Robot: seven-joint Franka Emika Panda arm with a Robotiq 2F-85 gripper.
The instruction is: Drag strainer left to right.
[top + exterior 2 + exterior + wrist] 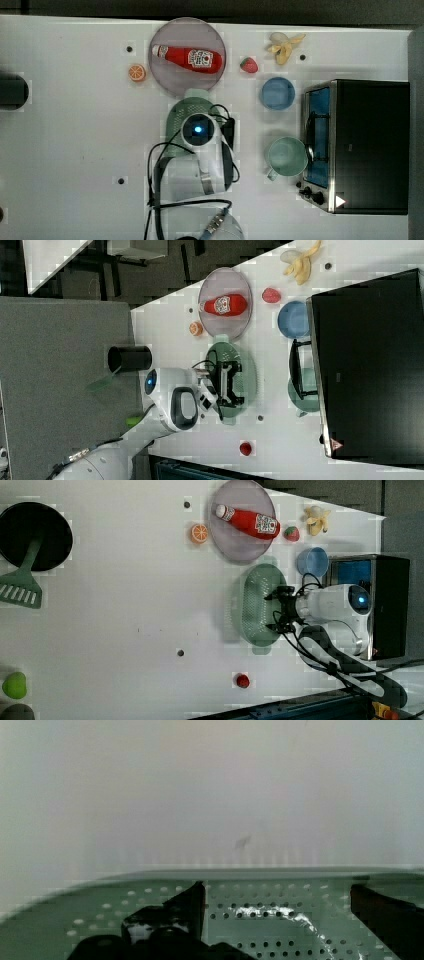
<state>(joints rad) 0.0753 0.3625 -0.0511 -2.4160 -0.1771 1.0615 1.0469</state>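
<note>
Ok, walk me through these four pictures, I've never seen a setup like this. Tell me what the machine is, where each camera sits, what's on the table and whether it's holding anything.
The white machine is a single robot arm ending in a black two-fingered gripper. Three cameras off the arm look down on a white table; the fourth rides on the wrist, looking past the fingers into the strainer.

On the table: a green strainer under the gripper, a plate bearing a ketchup bottle, an orange slice, a strawberry, a banana, a blue bowl, a green mug and a black toaster oven.

The gripper is open with its fingers inside the strainer's basin and holds nothing.
</note>
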